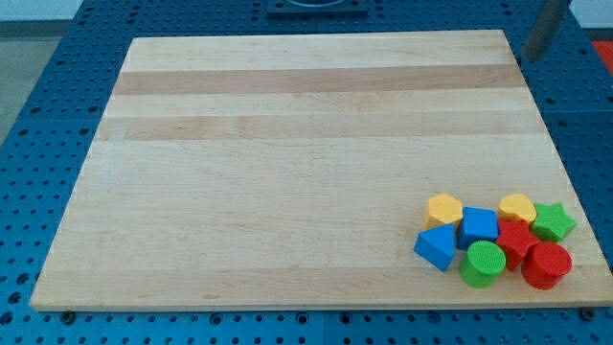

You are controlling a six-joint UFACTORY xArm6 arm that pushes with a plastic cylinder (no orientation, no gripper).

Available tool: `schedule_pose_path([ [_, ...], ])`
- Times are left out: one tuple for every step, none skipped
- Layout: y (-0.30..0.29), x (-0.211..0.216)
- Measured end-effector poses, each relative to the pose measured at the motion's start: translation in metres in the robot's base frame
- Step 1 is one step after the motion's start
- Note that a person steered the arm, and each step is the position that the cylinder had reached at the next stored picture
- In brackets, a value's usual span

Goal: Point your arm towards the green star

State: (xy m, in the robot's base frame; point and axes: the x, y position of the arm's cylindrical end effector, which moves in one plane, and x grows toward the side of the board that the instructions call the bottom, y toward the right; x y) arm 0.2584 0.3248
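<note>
The green star (553, 221) lies at the view's bottom right, at the right end of a tight cluster of blocks on the wooden board (287, 163). My tip (530, 57) shows at the view's top right, just off the board's top right corner, far above the star and apart from every block. The cluster also holds a yellow heart (517, 207) just left of the star, a red star (514, 241), a red cylinder (547, 265), a green cylinder (483, 264), a blue cube (479, 225), a yellow hexagon (443, 209) and a blue wedge-like block (436, 247).
The board rests on a blue perforated table (38, 115) that shows on all sides. The cluster sits close to the board's right and bottom edges. A dark fixture (316, 6) shows at the view's top middle.
</note>
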Motion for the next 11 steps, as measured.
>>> schedule_pose_path([
  [0.016,0.048],
  [0.017,0.115],
  [0.017,0.2],
  [0.007,0.27],
  [-0.02,0.329],
  [-0.023,0.338],
  [-0.038,0.355],
  [-0.03,0.357],
  [-0.027,0.351],
  [-0.027,0.349],
  [-0.027,0.339],
])
